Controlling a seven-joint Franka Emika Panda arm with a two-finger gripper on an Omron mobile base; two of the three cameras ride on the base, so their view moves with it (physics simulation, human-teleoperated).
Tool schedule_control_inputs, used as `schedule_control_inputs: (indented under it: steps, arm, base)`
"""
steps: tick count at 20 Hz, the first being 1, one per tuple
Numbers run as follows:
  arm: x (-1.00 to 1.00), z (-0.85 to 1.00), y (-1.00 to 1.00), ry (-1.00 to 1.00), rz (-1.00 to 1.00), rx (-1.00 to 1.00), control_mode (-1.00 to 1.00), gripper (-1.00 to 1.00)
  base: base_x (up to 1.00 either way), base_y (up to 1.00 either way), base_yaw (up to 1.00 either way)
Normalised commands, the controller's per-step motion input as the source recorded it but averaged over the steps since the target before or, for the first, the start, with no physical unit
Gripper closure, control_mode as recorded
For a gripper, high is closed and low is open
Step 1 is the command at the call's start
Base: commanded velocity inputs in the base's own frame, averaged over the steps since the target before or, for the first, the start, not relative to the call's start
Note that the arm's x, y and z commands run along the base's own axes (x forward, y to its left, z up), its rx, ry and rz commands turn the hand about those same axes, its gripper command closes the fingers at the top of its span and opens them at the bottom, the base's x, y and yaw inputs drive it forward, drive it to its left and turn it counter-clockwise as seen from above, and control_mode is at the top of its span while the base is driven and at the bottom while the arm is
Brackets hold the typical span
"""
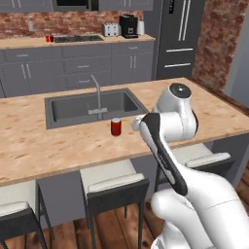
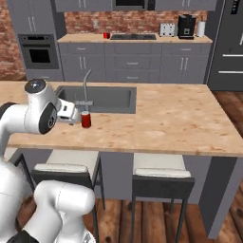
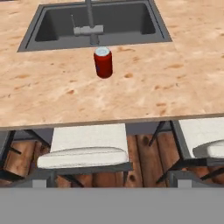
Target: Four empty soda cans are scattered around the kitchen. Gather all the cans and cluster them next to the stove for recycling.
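Soda can (image 1: 115, 126), red with silver-grey top: standing upright on the wooden island counter (image 1: 44, 146), just in front of the sink (image 1: 78, 109) and near the base of the faucet (image 1: 98, 95); nothing touches it. Two further red cans (image 1: 49, 38): on the rear counter against the brick wall, just left of the stove (image 1: 78, 38); whether they touch each other cannot be told at that distance. Stove: flat black cooktop set in the rear counter, with a toaster (image 1: 110, 29) and a black coffee machine (image 1: 129, 26) further right. Gripper (image 2: 75, 115): held low over the island's near edge, beside the island can and apart from it; jaws spread wide, nothing between them. Stools (image 3: 85, 151): white-cushioned, tucked under the island's near edge.
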Motion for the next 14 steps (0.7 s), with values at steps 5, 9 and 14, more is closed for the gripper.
schedule_control_inputs:
  steps: [5,9,14]
  arm:
    - [0.98,0.13,0.24,0.07,0.01,0.00,-1.00,-1.00]
    - [1.00,-0.33,0.00,0.15,0.00,-0.01,-1.00,-1.00]
    - [0.97,-0.46,0.00,0.15,0.00,-0.01,-1.00,-1.00]
  base:
    - [0.00,0.00,0.00]
    - [0.00,0.00,0.00]
    - [0.00,0.00,0.00]
